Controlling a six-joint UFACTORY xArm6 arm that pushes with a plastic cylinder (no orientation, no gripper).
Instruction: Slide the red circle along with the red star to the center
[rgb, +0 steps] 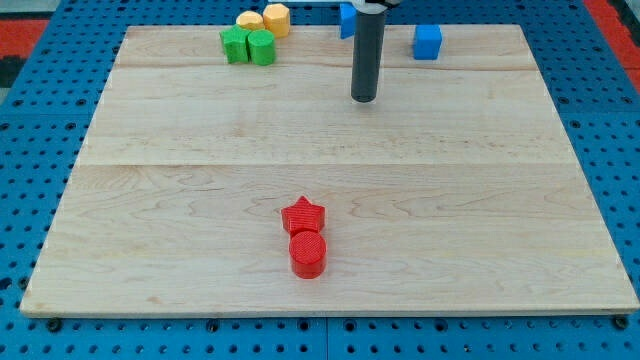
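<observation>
Item 1. Red circle (308, 254): a short round block, lying flat on the wooden worktop (150, 230), nearest the view's bottom, a little left of the middle line.

Item 2. Red star (303, 214): flat on the worktop, directly above the red circle in the view and touching it. The pair sits below the board's centre.

Item 3. My tip (363, 98): lower end of the dark upright rod, in the upper half of the worktop, slightly right of the middle line. It is well apart from both red blocks and touches no block. The rod carries no gripper, so there is nothing released or clenched to record.

Item 4. Green pair near the view's top left: a green block (235, 45) of uneven outline, shape unclear, and a green cylinder (262, 47) touching it on the right.

Item 5. Yellow pair just above the green ones: a yellow block (249, 20), shape unclear, and a yellow hexagonal block (277, 19) beside it.

Item 6. Blue square block (427, 42), near the top edge, right of the rod.

Item 7. Blue block (346, 20), at the top edge, partly hidden behind the rod; shape not determinable.
</observation>
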